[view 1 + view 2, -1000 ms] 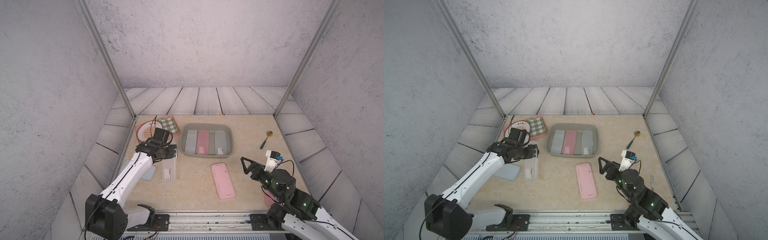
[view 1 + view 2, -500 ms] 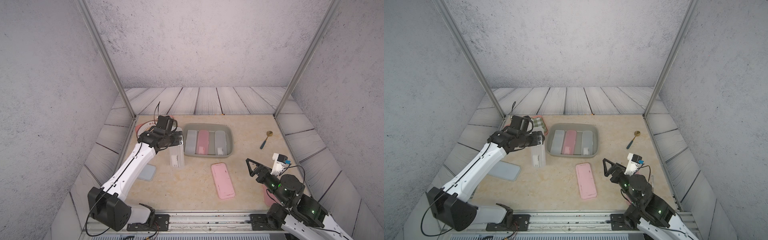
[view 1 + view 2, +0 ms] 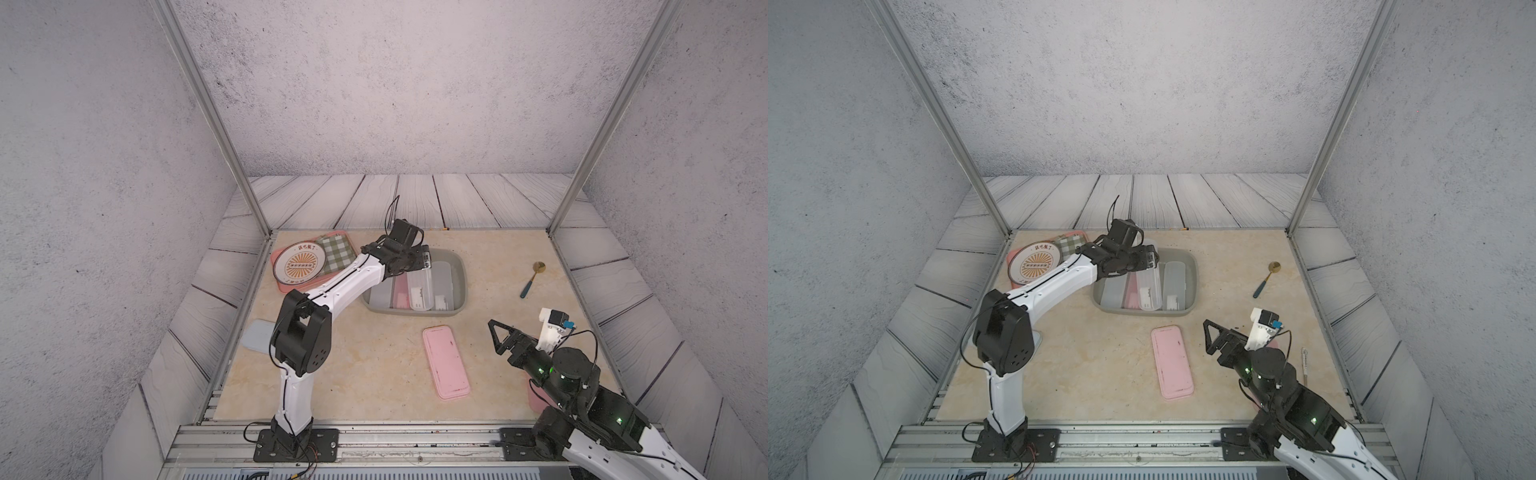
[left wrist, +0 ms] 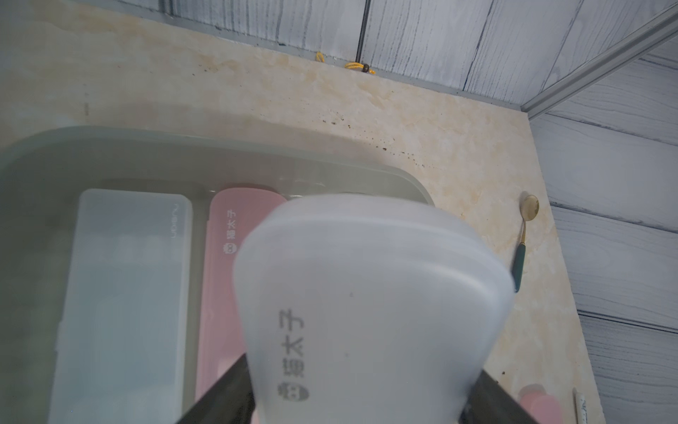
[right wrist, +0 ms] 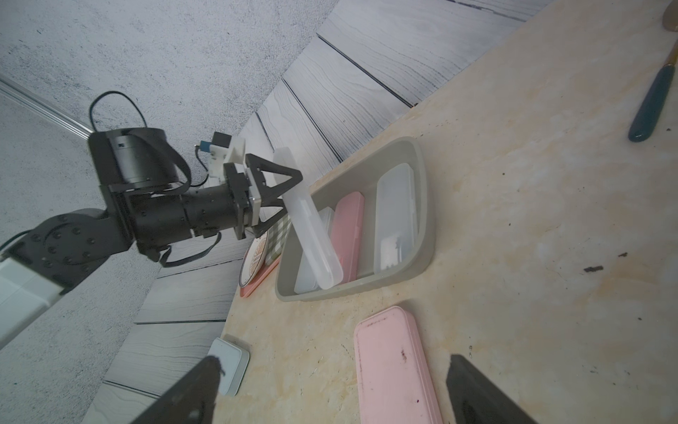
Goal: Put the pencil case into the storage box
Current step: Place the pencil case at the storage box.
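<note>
Both top views show the left gripper (image 3: 417,270) pinching the tilted pencil case (image 3: 419,291) over the storage box (image 3: 415,313); lay it flat, probably at 3 o'clock of the boxed pink case (image 3: 401,289).

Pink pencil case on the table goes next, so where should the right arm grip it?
Probably across its narrow width near the middle, from above: the pink pencil case lies flat, long and slim, both long sides clear, and the open right gripper hangs just beside it.
</note>
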You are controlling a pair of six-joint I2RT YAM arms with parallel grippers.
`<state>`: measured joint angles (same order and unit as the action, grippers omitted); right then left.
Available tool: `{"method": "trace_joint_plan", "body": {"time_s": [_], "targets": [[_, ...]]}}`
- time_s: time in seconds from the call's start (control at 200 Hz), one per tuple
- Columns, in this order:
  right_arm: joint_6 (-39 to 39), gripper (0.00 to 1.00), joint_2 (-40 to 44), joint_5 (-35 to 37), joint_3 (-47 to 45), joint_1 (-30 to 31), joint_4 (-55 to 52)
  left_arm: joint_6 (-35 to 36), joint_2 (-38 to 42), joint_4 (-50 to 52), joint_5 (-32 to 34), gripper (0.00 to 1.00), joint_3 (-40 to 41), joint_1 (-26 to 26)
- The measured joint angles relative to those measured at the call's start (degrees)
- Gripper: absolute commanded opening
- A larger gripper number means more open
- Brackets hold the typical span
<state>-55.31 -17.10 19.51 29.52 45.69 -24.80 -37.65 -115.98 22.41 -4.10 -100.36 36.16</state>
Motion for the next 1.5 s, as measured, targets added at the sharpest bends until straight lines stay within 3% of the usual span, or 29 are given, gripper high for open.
{"method": "trace_joint_plan", "body": {"time_s": [0.46, 0.951, 1.106, 1.341, 1.381, 1.406, 1.501], "targets": [[-0.35, 0.98, -0.74, 0.52, -0.02, 0.0, 0.17, 1.25, -13.27, -10.51, -1.57, 0.29, -4.68, -0.04], [-0.39, 0.99, -2.8, 0.61, -1.7, 0.0, 2.25, 8.37, -15.98, -4.31, 4.66, 0.31, -10.08, -0.04], [-0.35, 0.99, -4.79, 0.61, -1.73, 0.0, 2.32, 8.76, -17.49, -2.1, 5.46, 0.42, -11.69, 0.0], [0.04, 0.99, -6.75, 0.59, -1.29, 0.0, 2.12, 7.85, -22.14, 0.79, 6.49, 0.68, -16.17, 0.52], [0.11, 0.99, -6.71, 0.59, -1.07, 0.0, 2.1, 7.67, -22.18, 1.25, 6.6, 0.8, -16.17, 0.61], [0.15, 0.99, -6.71, 0.59, -0.98, 0.0, 2.1, 7.61, -22.18, 1.4, 6.71, 0.98, -16.17, 0.61], [0.48, 0.99, -6.69, 0.61, -0.9, 0.0, 1.81, 7.13, -22.08, 1.42, 6.93, 1.0, -16.13, 0.72]]}}
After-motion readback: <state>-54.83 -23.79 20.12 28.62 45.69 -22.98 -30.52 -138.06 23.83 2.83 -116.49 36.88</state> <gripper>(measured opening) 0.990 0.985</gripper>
